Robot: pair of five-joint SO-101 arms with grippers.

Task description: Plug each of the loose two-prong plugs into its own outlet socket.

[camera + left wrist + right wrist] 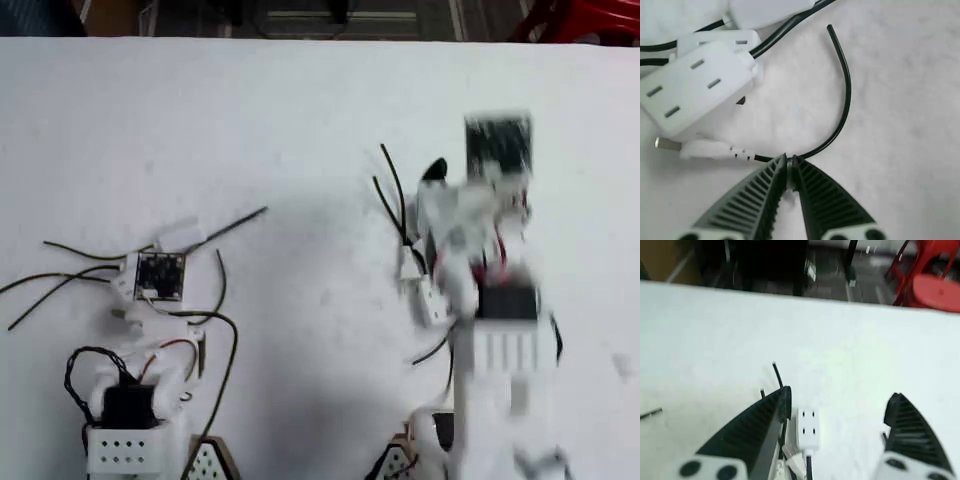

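Black ribbed rubber, my left gripper: pinched shut on the thin black cord, right behind the white two-prong plug. The plug lies flat on the table, just beside the white outlet block. Likely light; the cord is limp, so the plug would swivel, and its rigid moulded body looks the better hold. My right gripper: spread wide above a second outlet block.
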